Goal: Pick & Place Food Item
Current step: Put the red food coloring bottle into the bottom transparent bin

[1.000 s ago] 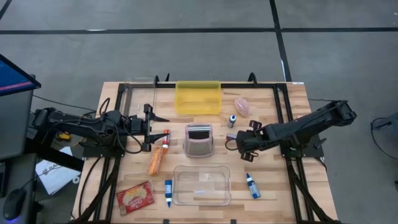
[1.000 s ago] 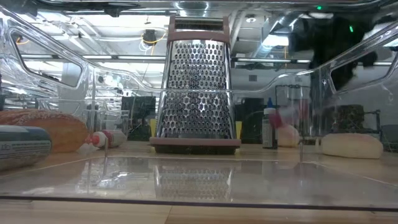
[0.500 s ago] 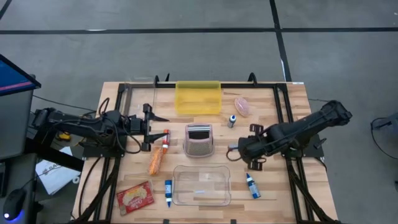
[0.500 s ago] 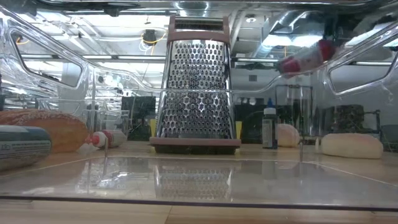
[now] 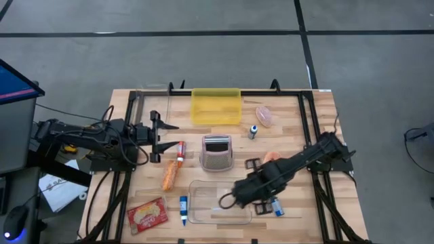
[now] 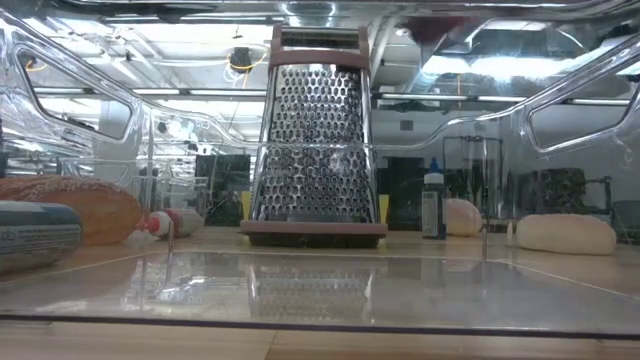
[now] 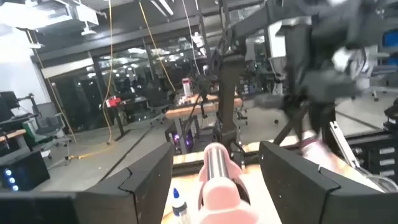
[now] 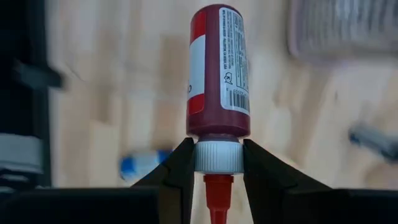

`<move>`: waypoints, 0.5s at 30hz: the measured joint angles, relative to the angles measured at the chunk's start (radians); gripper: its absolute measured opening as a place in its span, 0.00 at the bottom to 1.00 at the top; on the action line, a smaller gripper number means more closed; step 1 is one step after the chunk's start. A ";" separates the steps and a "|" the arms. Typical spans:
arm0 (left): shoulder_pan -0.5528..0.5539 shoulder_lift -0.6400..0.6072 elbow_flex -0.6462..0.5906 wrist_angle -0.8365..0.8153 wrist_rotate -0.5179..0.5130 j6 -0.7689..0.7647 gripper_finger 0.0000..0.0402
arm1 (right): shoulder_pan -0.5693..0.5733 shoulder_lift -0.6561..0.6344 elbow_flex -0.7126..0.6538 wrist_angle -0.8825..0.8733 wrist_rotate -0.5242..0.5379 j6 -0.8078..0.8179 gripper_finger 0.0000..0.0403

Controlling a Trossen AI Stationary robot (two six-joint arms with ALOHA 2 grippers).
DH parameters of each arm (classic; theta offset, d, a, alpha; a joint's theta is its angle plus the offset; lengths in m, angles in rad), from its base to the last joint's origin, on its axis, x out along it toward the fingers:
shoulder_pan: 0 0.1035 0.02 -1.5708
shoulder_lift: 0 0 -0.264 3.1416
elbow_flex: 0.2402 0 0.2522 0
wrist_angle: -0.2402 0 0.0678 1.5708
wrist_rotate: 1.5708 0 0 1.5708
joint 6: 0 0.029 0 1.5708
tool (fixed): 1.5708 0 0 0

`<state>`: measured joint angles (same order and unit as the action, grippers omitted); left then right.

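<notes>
The right gripper pinches a red bottle by its white cap, low centre in the high view over the clear bin; lower it fully inside before releasing, while the left gripper waits spread at left

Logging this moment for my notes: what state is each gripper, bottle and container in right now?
right gripper: shut on red bottle, over the clear container.
red bottle: gripped at its white cap, lifted.
left gripper: open, holding nothing, at the table's left.
clear container: lidless, nothing inside.
yellow container: open-topped, nothing visible inside.
grater: standing upright.
</notes>
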<state>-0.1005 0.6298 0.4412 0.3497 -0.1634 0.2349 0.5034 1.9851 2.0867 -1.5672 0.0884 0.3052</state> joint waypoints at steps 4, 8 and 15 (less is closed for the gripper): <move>0.000 -0.003 0.000 -0.033 0.004 -0.008 0.58 | -0.010 0.089 0.118 -0.002 -0.053 -0.034 0.23; -0.006 -0.008 0.000 -0.062 0.005 -0.035 0.58 | -0.013 0.121 0.132 -0.008 -0.086 -0.032 0.23; -0.048 -0.008 0.000 -0.085 0.005 -0.057 0.58 | 0.004 0.130 0.132 -0.005 -0.096 0.055 0.23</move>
<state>-0.1486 0.6220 0.4408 0.2646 -0.1585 0.1783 0.5077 2.1155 2.2189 -1.5721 -0.0074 0.3598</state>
